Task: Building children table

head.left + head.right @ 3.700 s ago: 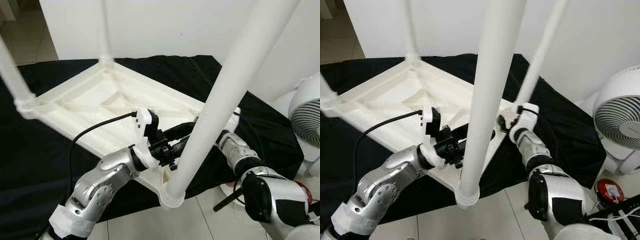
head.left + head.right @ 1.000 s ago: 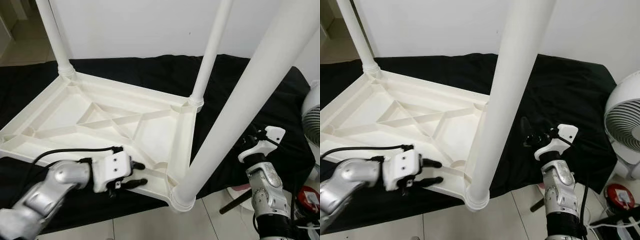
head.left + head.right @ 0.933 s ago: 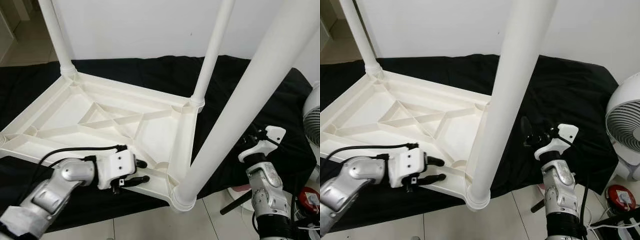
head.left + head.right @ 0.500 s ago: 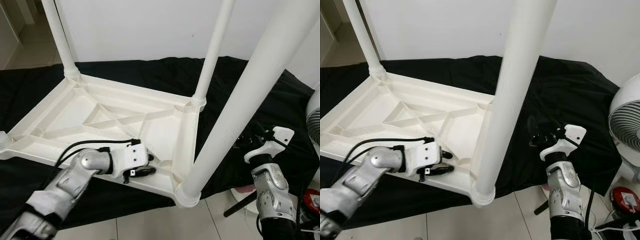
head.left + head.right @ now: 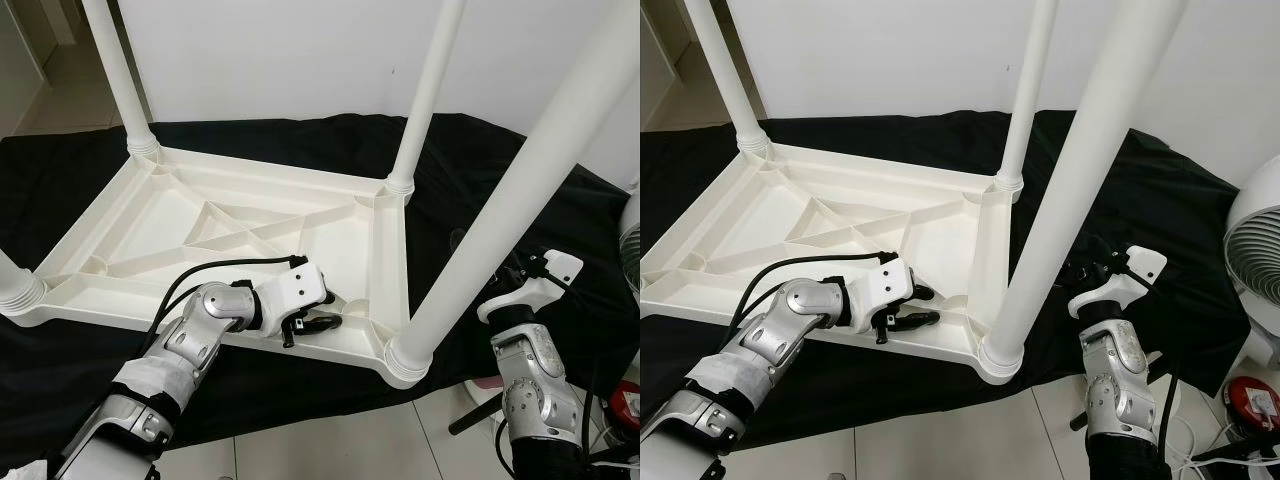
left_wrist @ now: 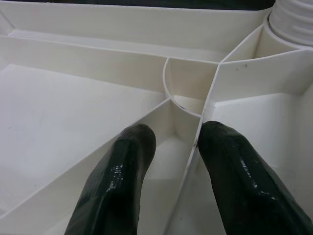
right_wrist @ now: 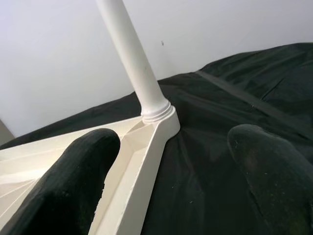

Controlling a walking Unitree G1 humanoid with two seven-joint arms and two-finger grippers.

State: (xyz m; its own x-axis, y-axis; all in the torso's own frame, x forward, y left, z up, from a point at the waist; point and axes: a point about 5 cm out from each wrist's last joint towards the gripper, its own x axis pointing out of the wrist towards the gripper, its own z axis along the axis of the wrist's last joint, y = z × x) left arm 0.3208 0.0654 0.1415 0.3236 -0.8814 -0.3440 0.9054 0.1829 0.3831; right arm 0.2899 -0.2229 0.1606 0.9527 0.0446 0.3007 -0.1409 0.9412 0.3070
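The white plastic table (image 5: 170,225) lies upside down on a black cloth (image 5: 480,160), its legs pointing up. The near-right leg (image 5: 500,230) stands in its corner socket (image 5: 405,360). My left gripper (image 5: 335,312) rests on the table's near rail, just left of that socket. It is open, and in the left wrist view its fingers (image 6: 122,181) straddle a thin rib (image 6: 193,161). My right gripper (image 5: 1090,268) hovers over the cloth to the right of the near-right leg, open, with nothing between its fingers (image 7: 73,181).
Two further legs rise at the far right (image 5: 425,95) and far left (image 5: 118,75), and a near-left socket (image 5: 15,290) sits at the picture's edge. A white fan (image 5: 1255,250) and a red object (image 5: 1252,392) stand on the tiled floor (image 5: 330,450) at my right. A white wall lies behind.
The camera has shifted. My left gripper has come down to the near rail by the corner socket. The right gripper has risen and shifted beside the near-right leg.
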